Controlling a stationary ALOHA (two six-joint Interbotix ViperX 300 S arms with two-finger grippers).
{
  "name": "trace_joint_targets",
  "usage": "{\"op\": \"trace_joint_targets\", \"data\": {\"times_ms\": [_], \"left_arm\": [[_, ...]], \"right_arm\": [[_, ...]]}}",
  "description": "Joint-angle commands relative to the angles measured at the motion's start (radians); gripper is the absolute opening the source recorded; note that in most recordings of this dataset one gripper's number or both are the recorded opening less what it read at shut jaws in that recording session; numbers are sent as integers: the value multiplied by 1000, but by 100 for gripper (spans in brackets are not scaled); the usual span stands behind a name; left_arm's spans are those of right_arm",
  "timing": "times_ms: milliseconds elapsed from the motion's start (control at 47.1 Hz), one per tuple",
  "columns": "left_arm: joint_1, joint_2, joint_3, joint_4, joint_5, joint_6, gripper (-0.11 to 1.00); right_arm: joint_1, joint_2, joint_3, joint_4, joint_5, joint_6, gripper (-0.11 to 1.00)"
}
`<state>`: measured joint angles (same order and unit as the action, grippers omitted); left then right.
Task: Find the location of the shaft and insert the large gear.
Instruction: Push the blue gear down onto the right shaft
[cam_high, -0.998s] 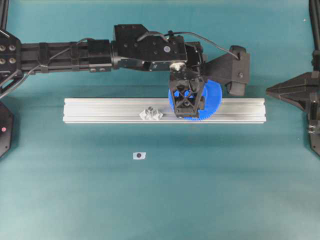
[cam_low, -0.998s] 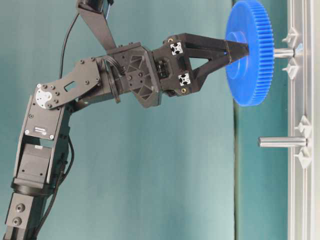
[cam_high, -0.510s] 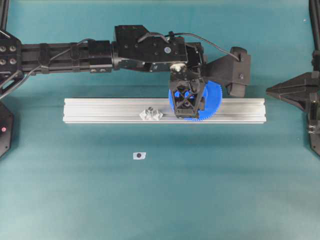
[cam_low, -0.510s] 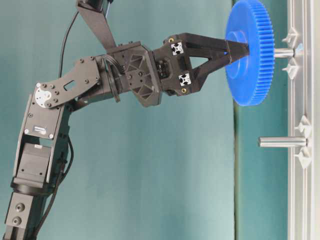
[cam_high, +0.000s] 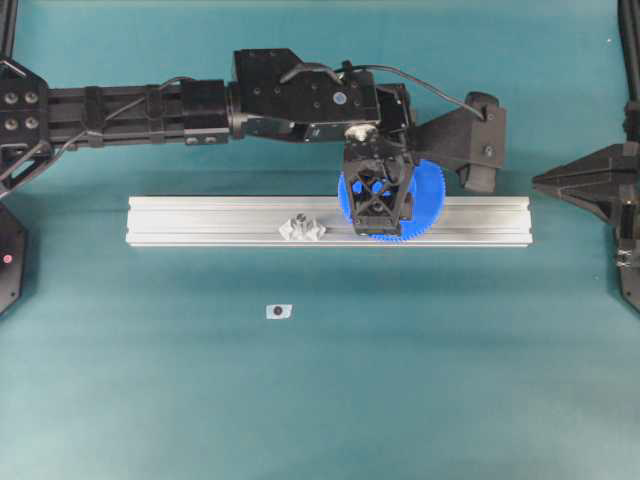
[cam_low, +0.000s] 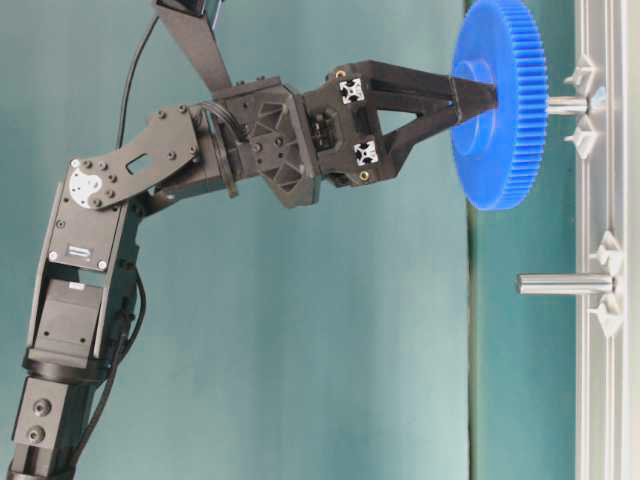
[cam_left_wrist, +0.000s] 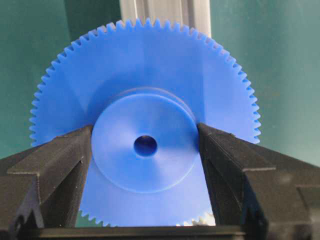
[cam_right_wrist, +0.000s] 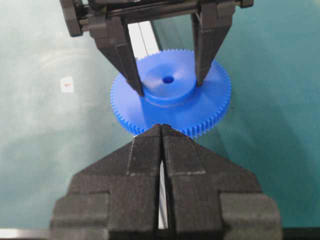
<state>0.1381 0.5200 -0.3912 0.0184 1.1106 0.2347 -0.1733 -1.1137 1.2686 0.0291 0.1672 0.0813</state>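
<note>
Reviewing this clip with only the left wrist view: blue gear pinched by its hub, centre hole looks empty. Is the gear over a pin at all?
Observer: Yes. From table level, the large gear is lined up on an upright pin. A stretch of pin shows between gear and rail, so it is not seated.
Operator: Any other pin nearby?
Observer: One. The other pin stands bare, farther along the same rail.
Operator: And the right arm?
Observer: The right gripper is shut on nothing, off at the right side, apart from the rail.
</note>
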Motion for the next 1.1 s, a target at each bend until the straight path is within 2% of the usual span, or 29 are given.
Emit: {"op": "trace_joint_targets", "data": {"times_ms": [0, 127, 234, 382, 1083], "left_arm": [[3, -18, -20, 5, 3, 0, 70], [-2, -18, -20, 5, 8, -5, 72], [-8, -17, -20, 5, 8, -5, 86], [-12, -18, -21, 5, 8, -6, 83], [-12, -11, -75, 5, 21, -5, 83]], "right_arm": [[-5, 6, -11, -2, -5, 9, -1], [-5, 6, -9, -2, -5, 9, -1], [-5, 6, -8, -2, -5, 11, -1], [-5, 6, -8, 0, -5, 11, -1], [-5, 6, -9, -2, -5, 11, -1]]}}
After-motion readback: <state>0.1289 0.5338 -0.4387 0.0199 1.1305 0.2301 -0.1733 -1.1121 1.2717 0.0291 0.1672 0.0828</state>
